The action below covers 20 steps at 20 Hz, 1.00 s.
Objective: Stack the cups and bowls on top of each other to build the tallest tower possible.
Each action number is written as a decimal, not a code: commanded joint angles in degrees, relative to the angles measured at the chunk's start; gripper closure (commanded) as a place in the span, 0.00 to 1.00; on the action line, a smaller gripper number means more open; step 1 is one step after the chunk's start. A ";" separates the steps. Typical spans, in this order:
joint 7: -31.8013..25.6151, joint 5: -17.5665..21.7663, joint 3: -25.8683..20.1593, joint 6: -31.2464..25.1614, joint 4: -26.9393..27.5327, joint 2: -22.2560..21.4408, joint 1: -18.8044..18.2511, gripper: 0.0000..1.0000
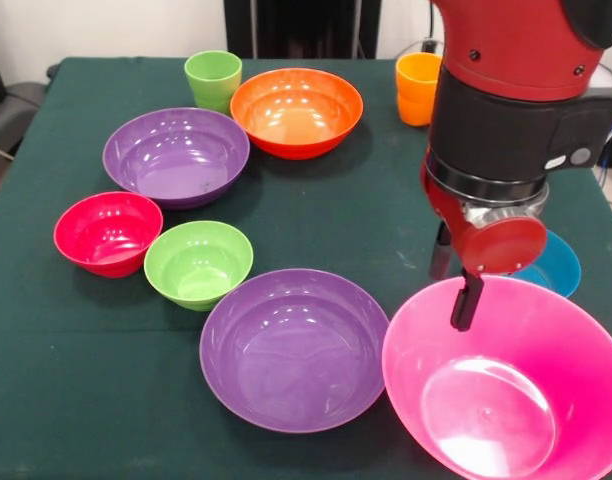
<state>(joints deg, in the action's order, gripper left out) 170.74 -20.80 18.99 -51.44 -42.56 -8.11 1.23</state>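
Note:
The huge pink bowl (506,395) sits at the front right. My gripper (454,290) straddles its far rim, one finger inside and one outside, still open. A small blue bowl (558,266) peeks out behind the pink one. A large purple bowl (294,350) lies empty just left of the pink bowl. Further left are a small lime green bowl (198,263) and a red bowl (108,233). Behind them stand a second purple bowl (176,156) and an orange bowl (297,111). The light green cup (213,79) and orange cup (416,88) stand upright at the back.
All bowls rest on a dark green tablecloth (386,210), with open cloth in the middle between the orange bowl and my arm. The bulky red and black arm (516,100) hides the table's back right.

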 commanded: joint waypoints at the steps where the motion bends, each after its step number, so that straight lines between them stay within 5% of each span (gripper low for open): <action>1: -21.22 7.52 -8.75 1.01 -0.03 3.33 -2.27 0.00; 20: -22.01 10.66 -14.08 6.47 -3.10 4.73 -3.46 0.00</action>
<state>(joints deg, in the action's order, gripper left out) 160.76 -14.01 13.02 -47.18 -41.50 -6.22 -1.79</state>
